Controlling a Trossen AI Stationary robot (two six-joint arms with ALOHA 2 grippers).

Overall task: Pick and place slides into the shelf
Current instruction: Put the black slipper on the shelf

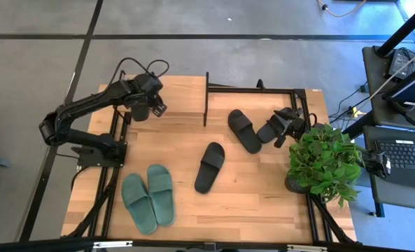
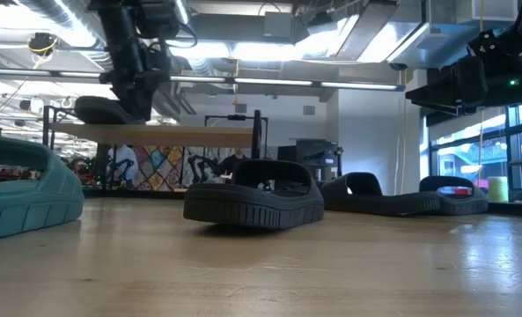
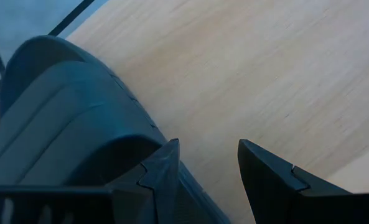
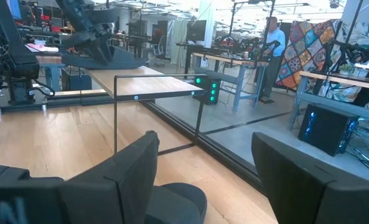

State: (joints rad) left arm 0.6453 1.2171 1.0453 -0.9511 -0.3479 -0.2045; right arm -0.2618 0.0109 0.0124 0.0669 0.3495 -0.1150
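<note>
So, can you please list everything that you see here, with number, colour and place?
shelf: one, black frame with light wood top, far edge of the table
black slides: four; one on the shelf top, three on the table
green slides: two, side by side, near left part of the table
plant: one, green, right edge of the table
person: one, in the room behind
left gripper: at the slide on the shelf top
right gripper: fingers open, over the rightmost black slide

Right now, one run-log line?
left end effector: open, beside black slide on shelf | right end effector: open, idle | green pair: on table
</note>
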